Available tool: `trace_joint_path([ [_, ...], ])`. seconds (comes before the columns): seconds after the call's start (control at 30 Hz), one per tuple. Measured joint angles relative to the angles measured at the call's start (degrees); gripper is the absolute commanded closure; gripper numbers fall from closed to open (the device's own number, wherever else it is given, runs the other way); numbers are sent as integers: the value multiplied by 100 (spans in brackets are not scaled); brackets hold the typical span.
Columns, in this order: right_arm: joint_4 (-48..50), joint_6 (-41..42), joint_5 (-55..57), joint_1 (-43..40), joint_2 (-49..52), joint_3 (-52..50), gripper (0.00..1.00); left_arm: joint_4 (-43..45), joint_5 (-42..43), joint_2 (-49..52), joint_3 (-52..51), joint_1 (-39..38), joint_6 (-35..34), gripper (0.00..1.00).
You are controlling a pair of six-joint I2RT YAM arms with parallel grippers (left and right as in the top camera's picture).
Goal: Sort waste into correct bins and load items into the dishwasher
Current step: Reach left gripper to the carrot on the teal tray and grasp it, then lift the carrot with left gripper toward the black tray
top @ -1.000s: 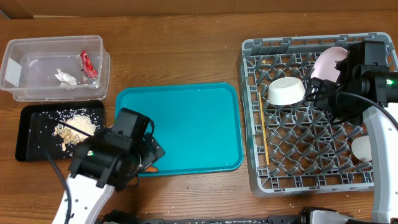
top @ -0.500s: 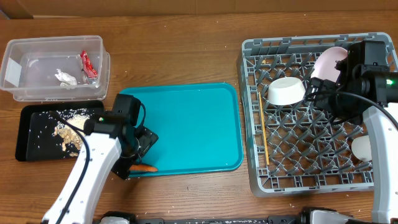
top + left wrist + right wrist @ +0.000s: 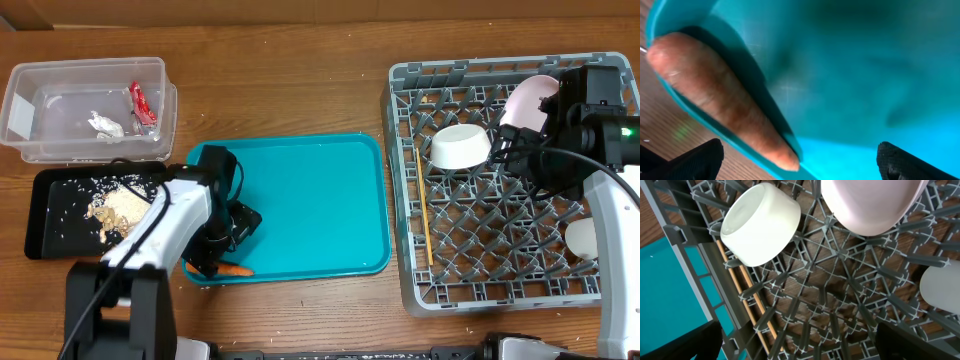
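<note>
While your left gripper [image 3: 216, 256] hung over the near left corner of the large teal plastic serving tray [image 3: 300, 200], its jaws stood wide apart and they held nothing. The small orange carrot [image 3: 233, 268] lay along the tray's rim in that corner, and in the left wrist view it sat between the two fingers [image 3: 695, 161] without touching them.

Your right gripper [image 3: 800, 347] hovered over the far part of the square grey plastic dish rack [image 3: 410, 200], also fully spread and empty. Below it, a small white bowl [image 3: 460, 146] lay tilted on the pegs, and a round pale pink plate [image 3: 525, 100] leaned just to the right of it. The thin wooden chopsticks [image 3: 426, 225] lay along the left side of the rack. Another white vessel [image 3: 580, 238] sat near the right wall.

On the far left, the clear rectangular plastic tub [image 3: 60, 105] held the crumpled silver foil [image 3: 103, 125] and the small red snack wrapper [image 3: 141, 103]. Just near of it, the flat black tray [image 3: 45, 225] carried the white rice [image 3: 130, 195] and the tan peanut shells [image 3: 100, 212].
</note>
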Motion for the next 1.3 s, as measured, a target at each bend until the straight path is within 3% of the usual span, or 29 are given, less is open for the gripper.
trace_joint_path([
  [0.47, 11, -2, 0, 0, 0, 0, 0, 229, 9, 433, 0, 4, 2, 2],
  [0.6, 11, -2, 0, 0, 0, 0, 0, 452, -105, 433, 9, 4, 50, 19],
  [0.7, 9, -2, 0, 0, 0, 0, 0, 671, -254, 439, 31, 2, 90, 40],
  [0.83, 9, -2, -2, 0, 0, 0, 0, 761, -424, 468, 55, 2, 127, 43],
  [1.0, -15, -2, 22, 0, 0, 0, 0, 802, -544, 474, 55, 4, 107, 67],
  [1.3, -15, -2, 59, 0, 0, 0, 0, 813, -595, 496, 55, 2, 284, 82],
])
